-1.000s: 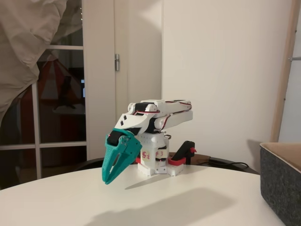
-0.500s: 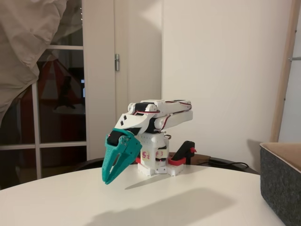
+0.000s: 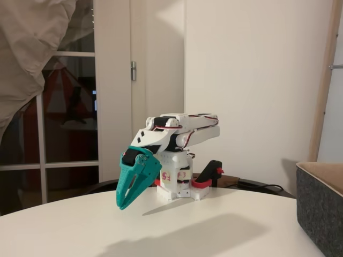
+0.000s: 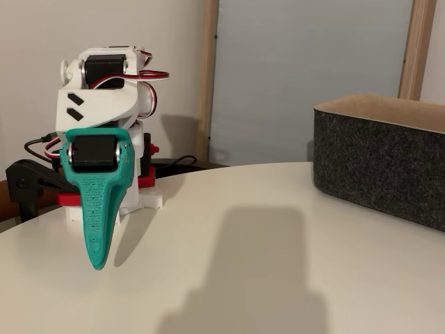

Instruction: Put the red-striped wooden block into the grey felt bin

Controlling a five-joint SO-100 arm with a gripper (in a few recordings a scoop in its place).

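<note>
Nothing moved: gripper still closed, empty, folded near arm base. Grey felt bin at 3 o'clock on table. Task unstarted.

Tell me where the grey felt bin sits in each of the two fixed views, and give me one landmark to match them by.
A fixed view: the grey felt bin is cut off at the lower right corner, on the white table.
Another fixed view: the grey felt bin stands at the right, mid-height, on the table's far side.
Shared landmark: the teal gripper, pointing down at the tabletop, left of the bin in both fixed views.
</note>
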